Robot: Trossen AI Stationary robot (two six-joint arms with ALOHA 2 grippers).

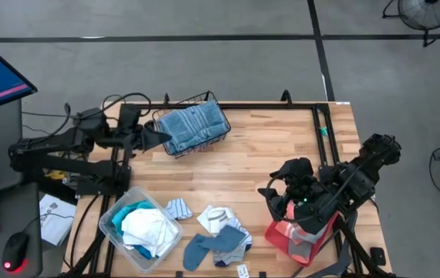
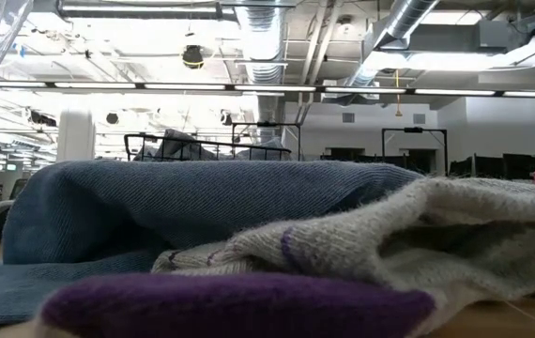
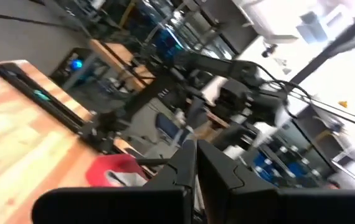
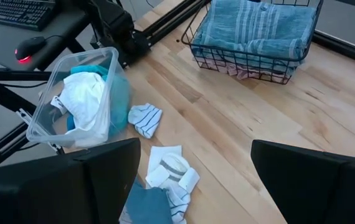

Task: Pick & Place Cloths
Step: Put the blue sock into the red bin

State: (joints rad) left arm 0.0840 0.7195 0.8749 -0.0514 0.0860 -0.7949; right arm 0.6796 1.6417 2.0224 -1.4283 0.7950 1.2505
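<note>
Cloths [image 1: 221, 235] lie on the wooden table [image 1: 282, 147] beside a clear bin [image 1: 112, 220]; striped towel [image 1: 193, 127] fills the wire basket [image 1: 212, 143]. Left tool [image 1: 158, 137] closed, empty; right tool [image 1: 275, 202] wide apart, empty.

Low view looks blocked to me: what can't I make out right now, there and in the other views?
- Low view: socks against the lens hide most of the table; both grippers are out of frame.
- Basket, high view: the striped towel covers whatever lies under it; right wrist view shows only a pink edge.
- Bin: white cloth hides its lower contents.
</note>
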